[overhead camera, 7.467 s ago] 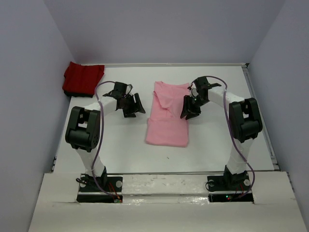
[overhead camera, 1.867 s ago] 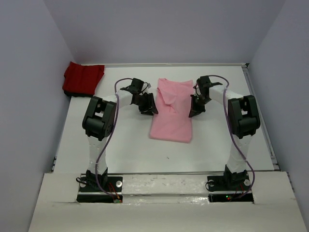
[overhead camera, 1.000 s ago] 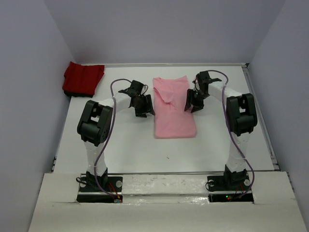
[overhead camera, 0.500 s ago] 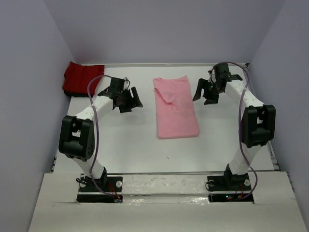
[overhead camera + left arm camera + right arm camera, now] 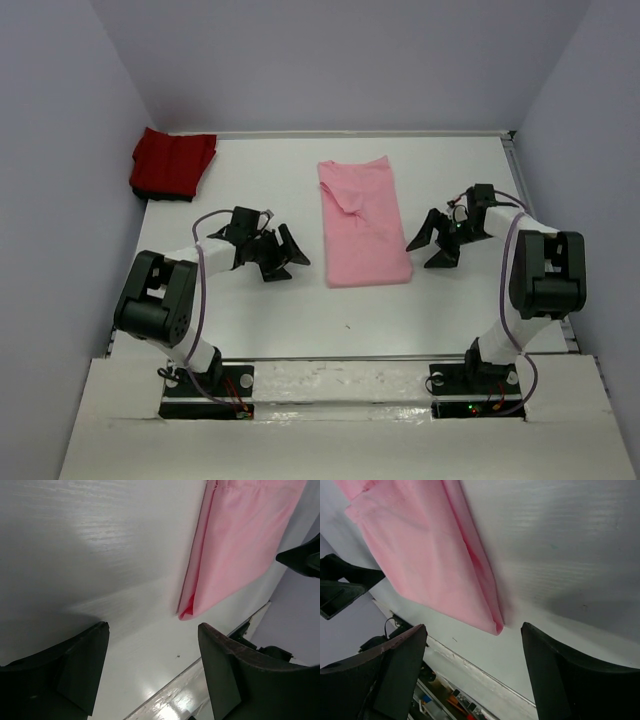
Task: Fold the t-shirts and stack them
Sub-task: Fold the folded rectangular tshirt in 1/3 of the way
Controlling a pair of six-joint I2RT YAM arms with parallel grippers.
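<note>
Top external view: the pink shirt [image 5: 362, 222] lies folded into a long narrow strip at the middle of the table [image 5: 250, 320], running from 12 toward 6 o'clock. The red shirt [image 5: 172, 163] lies at about 10 o'clock in the far corner, against the wall and well apart from the pink one. The left gripper [image 5: 290, 265] sits near the strip's near end at its 9 o'clock, jaws spread, nothing between them. The right gripper [image 5: 420, 255] sits at its 3 o'clock, jaws likewise spread wide and empty.
</note>
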